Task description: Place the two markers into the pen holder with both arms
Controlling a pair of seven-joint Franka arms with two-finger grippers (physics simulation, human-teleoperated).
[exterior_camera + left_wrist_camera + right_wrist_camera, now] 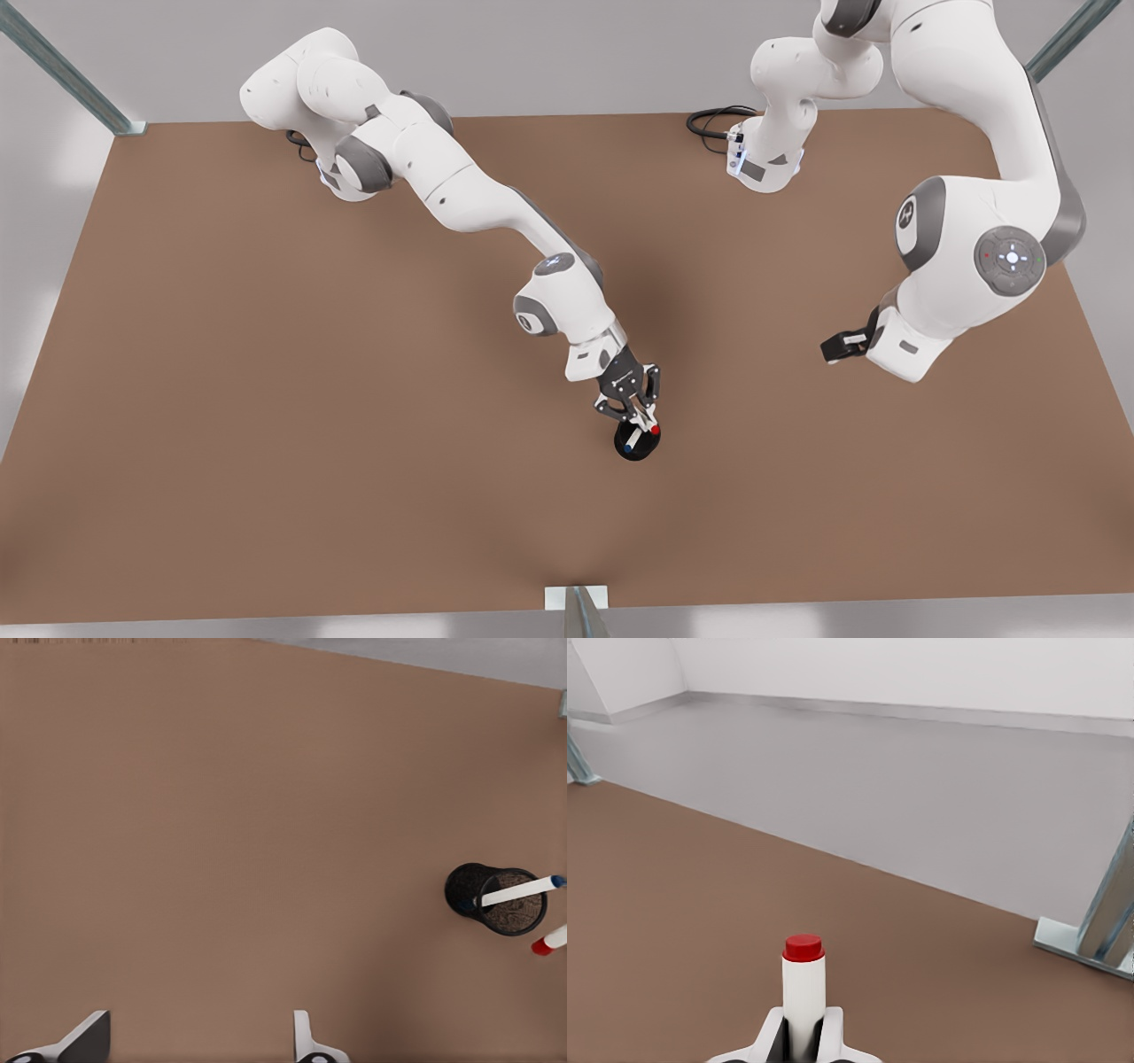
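Jaws of the right gripper (645, 418), on the arm at the front view's left, are closed tight on the red marker (654, 429). The right wrist view shows them pinching the white barrel a little below the red cap (803, 948), marker upright.
- This gripper hangs just to the far side of the pen holder (645, 453), which stands on the bench (266, 399) near centre, toward the near edge.
- The blue marker (632, 443) is already inside the holder. In the left wrist view it leans on the rim (518, 892), its blue end poking past it.

Jaws of the left gripper (833, 346), at the front view's right, are spread wide and hold nothing. That arm waits, well apart from the holder.

Handling, as judged:
- Markers look light, stiff and smooth-barrelled, likely to slip or swivel in a pinch.
- Mid-barrel hold, as now, seems best, leaving the lower end free to enter.
- The holder is shorter than a marker and probably light, so a sideways nudge could tip it.
- The leaning blue marker narrows the opening.

Writing: none readable on markers or holder. A small mark on the right gripper's body is too small to make out.
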